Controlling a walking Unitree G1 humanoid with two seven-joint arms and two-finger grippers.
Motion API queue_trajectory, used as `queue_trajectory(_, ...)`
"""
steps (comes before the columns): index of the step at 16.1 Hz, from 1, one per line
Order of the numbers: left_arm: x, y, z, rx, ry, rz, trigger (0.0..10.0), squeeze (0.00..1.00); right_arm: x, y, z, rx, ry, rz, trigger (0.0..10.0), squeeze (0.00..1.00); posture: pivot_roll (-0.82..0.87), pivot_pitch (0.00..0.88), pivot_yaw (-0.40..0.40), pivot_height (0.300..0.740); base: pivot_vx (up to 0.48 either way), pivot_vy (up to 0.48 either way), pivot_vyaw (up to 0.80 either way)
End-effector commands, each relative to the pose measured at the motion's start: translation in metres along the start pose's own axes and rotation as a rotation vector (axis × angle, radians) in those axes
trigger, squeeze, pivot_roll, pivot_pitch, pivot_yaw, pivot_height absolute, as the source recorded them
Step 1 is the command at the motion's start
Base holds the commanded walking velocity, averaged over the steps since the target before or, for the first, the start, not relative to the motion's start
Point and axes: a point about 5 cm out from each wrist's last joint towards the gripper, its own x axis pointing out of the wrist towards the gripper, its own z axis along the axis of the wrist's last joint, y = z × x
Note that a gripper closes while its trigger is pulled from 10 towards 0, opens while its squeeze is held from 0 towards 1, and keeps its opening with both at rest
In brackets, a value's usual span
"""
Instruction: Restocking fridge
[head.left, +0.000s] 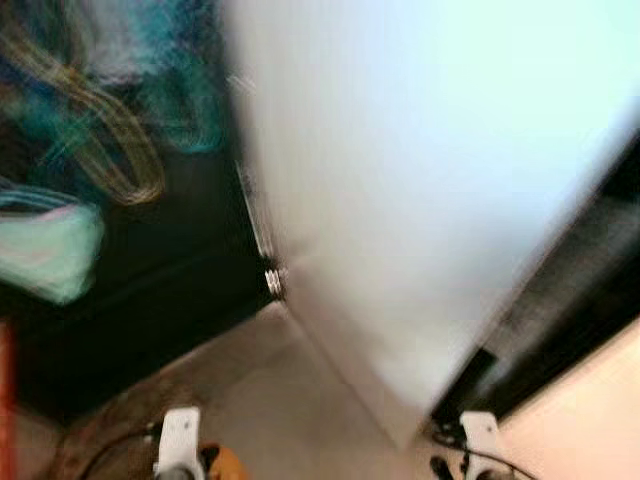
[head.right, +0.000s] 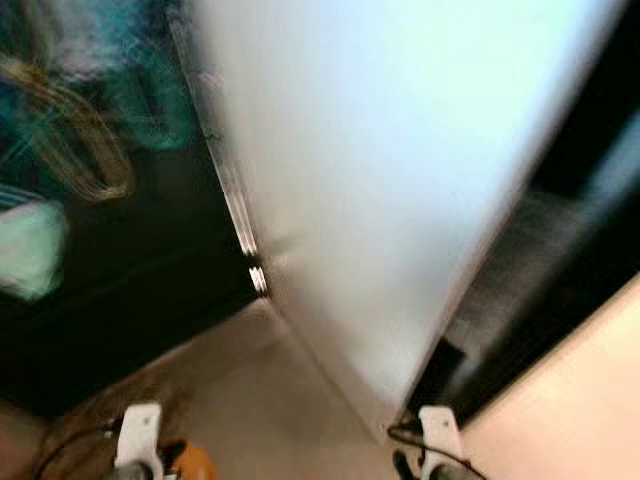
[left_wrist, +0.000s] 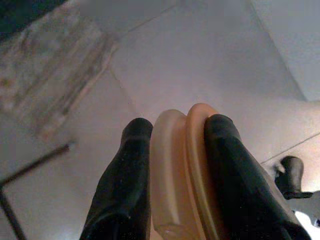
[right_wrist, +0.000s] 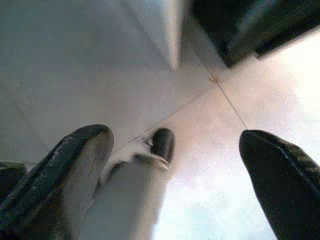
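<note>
Blurred head views here: the tall white fridge door (head.left: 420, 190) stands open ahead, its edge slanting down toward the pale tiled floor (head.left: 270, 400). Low at the left, the left gripper (left_wrist: 172, 165) pinches a flat orange-and-cream rounded plastic item (left_wrist: 182, 170) between its black fingers (left_wrist: 125, 185), its long axis running along the fingers, rounded end pointing down at the floor. Right gripper (right_wrist: 175, 165) hangs with fingers spread wide above the tiles.
</note>
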Motion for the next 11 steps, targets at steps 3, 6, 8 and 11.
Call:
queue_trajectory(3, -0.0020, -0.0007, -0.0108, 0.011, 0.033, -0.003, 10.0, 0.00, 0.0004, 0.0020, 0.0033, -0.002, -0.007, 0.008, 10.0, 0.00, -0.02, 0.042, 0.057, 0.740, 0.000, 0.000, -0.77)
queue_trajectory(6, -0.0016, -0.0024, -0.0100, 0.021, 0.031, -0.010, 10.0, 0.00, 0.0002, 0.0011, 0.0020, 0.005, -0.008, 0.002, 10.0, 0.00, -0.03, 0.039, 0.062, 0.740, 0.000, 0.000, -0.77)
queue_trajectory(8, -0.0017, -0.0027, -0.0101, 0.026, 0.031, -0.014, 10.0, 0.00, 0.0002, 0.0009, 0.0014, 0.009, -0.010, 0.000, 10.0, 0.00, -0.04, 0.037, 0.066, 0.740, 0.000, 0.000, -0.77)
queue_trajectory(11, -0.0021, -0.0022, -0.0119, 0.038, 0.038, -0.017, 10.0, 0.00, 0.0002, 0.0013, -0.0007, 0.025, -0.014, -0.006, 10.0, 0.00, -0.04, 0.034, 0.074, 0.740, 0.000, 0.000, -0.77)
